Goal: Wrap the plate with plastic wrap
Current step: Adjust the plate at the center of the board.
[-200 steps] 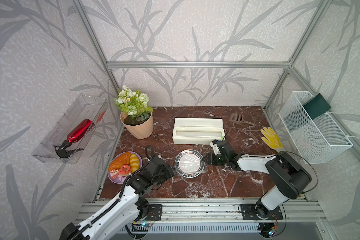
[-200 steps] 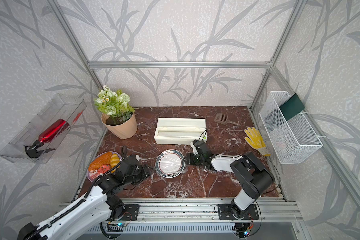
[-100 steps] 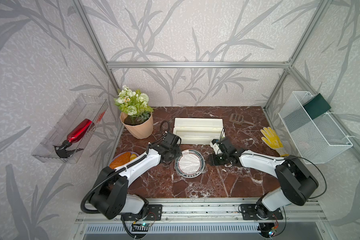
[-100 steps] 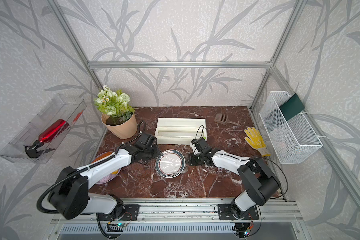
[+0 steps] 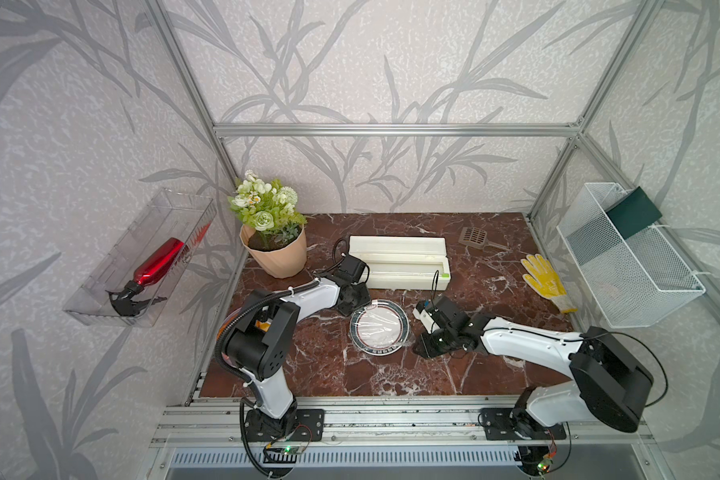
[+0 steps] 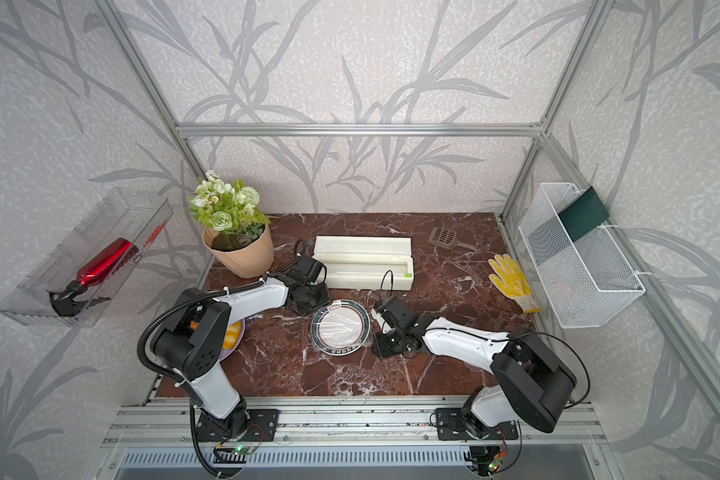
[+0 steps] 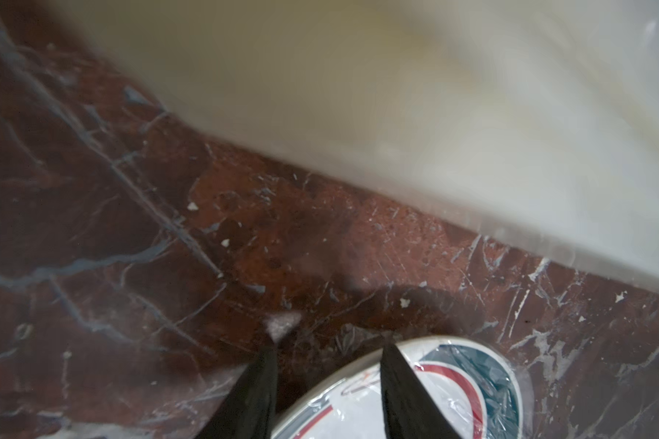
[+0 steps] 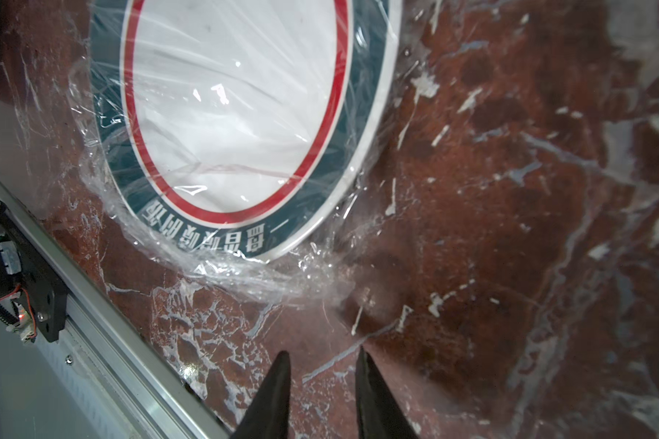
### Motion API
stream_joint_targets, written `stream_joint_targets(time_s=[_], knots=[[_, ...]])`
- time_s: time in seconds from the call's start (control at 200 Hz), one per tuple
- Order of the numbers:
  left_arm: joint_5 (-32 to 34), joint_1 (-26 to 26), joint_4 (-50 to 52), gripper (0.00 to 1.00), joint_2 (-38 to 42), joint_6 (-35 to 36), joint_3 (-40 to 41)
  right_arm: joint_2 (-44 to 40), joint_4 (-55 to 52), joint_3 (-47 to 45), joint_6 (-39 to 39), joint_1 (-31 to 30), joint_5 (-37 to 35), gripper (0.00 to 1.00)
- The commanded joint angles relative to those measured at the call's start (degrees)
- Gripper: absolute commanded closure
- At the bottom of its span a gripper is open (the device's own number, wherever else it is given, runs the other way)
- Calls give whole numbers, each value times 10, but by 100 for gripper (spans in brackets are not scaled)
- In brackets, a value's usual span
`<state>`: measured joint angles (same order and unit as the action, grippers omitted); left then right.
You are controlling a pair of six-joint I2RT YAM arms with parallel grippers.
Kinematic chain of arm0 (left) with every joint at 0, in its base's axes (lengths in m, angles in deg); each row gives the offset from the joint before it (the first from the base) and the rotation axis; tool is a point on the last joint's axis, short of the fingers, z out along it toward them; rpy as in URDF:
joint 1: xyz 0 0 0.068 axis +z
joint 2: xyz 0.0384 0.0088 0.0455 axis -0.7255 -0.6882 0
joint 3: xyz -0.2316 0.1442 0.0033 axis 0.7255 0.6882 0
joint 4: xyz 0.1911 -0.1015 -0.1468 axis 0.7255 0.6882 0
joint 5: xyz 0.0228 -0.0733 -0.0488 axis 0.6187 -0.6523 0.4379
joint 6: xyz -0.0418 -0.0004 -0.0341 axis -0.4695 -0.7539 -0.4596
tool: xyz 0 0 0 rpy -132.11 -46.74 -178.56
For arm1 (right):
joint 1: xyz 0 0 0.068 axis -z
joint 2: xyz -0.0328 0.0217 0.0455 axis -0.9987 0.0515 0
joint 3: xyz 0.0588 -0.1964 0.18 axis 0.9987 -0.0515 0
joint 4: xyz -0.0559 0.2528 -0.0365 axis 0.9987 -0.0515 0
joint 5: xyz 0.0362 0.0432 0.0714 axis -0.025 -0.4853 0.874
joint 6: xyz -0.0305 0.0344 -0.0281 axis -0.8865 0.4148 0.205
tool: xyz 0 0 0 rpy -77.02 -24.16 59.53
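Observation:
The plate (image 5: 402, 328) lies mid-table, white with a dark green rim and red ring, in both top views (image 6: 364, 328). The plastic wrap (image 5: 378, 328) is stretched over it, shiny and creased. In the right wrist view the plastic wrap (image 8: 244, 270) bunches past the plate (image 8: 362, 125) onto the marble. My left gripper (image 5: 362, 308) is at the plate's far-left rim. In the left wrist view it (image 7: 328, 347) is open, with the rim of the plate (image 7: 362, 380) between its fingers. My right gripper (image 5: 420, 347) sits low by the plate's front-right edge, open (image 8: 322, 351), with only marble between the tips.
A cream dispenser box (image 5: 400, 262) lies just behind the plate. The flower pot (image 5: 273, 245) stands at back left. A purple pastry plate (image 6: 231, 332) is mostly hidden under the left arm. A yellow glove (image 5: 545, 280), brown scoop (image 5: 474, 237) and wire basket (image 5: 628, 257) are on the right.
The left arm swung from the front left, by the pastry plate, to the plate's far-left rim. The right gripper slid toward the plate's front-right. Both sets of jaws narrowed.

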<state>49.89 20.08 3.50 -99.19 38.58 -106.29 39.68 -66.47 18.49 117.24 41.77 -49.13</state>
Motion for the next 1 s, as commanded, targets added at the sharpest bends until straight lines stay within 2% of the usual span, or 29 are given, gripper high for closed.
stream_joint_targets(time_s=[0.0, 0.295, 0.53, 0.685, 0.735, 0.815, 0.995], knots=[[-6, -3, -4, 55, 13, -2, 22, 38, -4, 22, -6, -2, -9, 70], [-17, -5, -9, 55, 99, -24, 107, 116, -9, 93, -34, 8, -18, 70], [-52, -27, -15, 57, 225, -84, 198, 188, -46, 190, -89, 79, -30, 66], [-31, -51, 16, 57, 316, -90, 231, 160, -114, 226, -125, 100, -72, 64], [-10, -51, 37, 56, 339, -75, 227, 131, -114, 218, -119, 100, -58, 63], [43, -50, 56, 55, 367, -55, 219, 104, -94, 203, -89, 100, 3, 61], [106, -38, 58, 52, 352, -36, 200, 122, -35, 193, -12, 99, 104, 60]])
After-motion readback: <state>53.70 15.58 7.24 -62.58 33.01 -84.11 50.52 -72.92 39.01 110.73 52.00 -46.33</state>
